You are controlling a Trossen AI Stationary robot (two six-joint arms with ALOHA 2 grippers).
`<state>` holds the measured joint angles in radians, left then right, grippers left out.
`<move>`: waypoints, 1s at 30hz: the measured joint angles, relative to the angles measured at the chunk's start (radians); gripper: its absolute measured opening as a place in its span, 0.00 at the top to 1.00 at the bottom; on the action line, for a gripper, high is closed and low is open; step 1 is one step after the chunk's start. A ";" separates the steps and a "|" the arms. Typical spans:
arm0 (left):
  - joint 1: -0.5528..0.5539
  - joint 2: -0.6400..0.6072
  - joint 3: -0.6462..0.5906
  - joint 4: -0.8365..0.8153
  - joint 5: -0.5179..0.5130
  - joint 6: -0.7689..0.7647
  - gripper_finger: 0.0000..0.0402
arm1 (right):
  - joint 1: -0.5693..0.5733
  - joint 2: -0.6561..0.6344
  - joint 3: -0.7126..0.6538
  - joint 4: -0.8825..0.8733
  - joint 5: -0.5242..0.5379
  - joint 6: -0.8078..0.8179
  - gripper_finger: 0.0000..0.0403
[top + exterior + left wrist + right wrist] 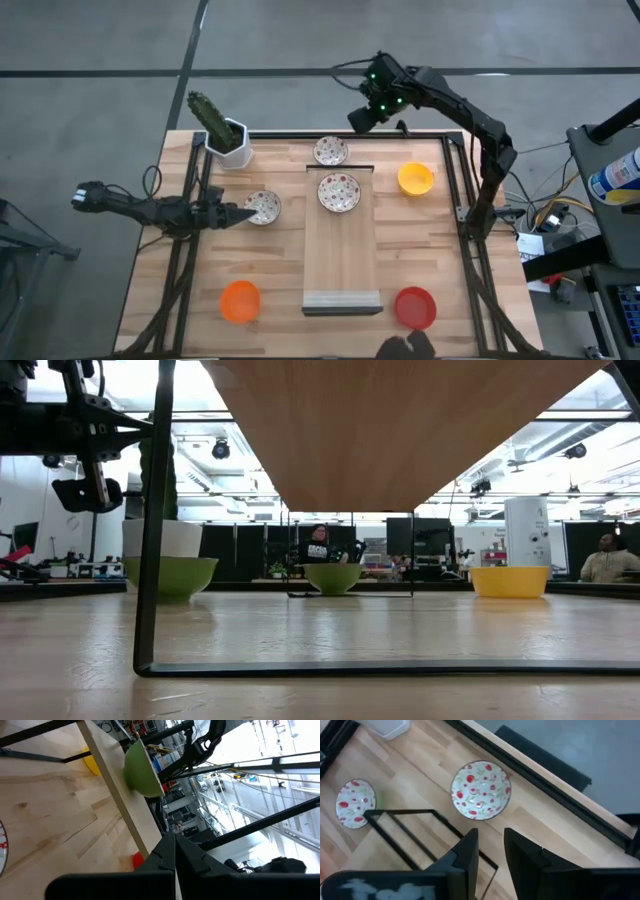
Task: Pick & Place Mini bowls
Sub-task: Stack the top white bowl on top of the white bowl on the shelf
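Observation:
Three white speckled mini bowls show in the high view. One sits on a raised wooden board, one near the table's far edge and one left of the board. The yellow bowl rests right of the board. The orange bowl and the red bowl are near the table's near edge. My left gripper is shut, just left of the left speckled bowl and raised above the table. My right gripper is open, high over the far edge, looking down on the far speckled bowl.
The wooden board stands on a black metal frame in the table's middle. A white square pot with a cactus stands at the far left corner. Black rails run along the table's left, far and right edges. People sit in the room behind.

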<state>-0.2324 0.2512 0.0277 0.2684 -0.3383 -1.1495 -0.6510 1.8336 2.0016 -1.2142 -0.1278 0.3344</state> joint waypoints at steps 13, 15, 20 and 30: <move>0.000 0.000 0.000 0.000 -0.029 -0.079 0.99 | -0.138 0.001 -0.262 0.162 -0.294 -0.113 0.56; 0.000 0.000 0.000 0.000 -0.030 -0.097 0.99 | -0.152 0.002 -0.302 0.223 -0.323 -0.115 0.53; 0.000 0.000 0.000 0.000 -0.031 -0.133 0.99 | -0.184 0.001 -0.386 0.319 -0.326 -0.132 0.50; 0.000 0.000 0.000 0.000 -0.075 -0.168 0.99 | -0.209 0.001 -0.535 0.394 -0.367 -0.211 0.50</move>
<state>-0.2322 0.2512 0.0277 0.2684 -0.4132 -1.3170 -0.8600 1.8347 1.4664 -0.8206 -0.4946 0.1233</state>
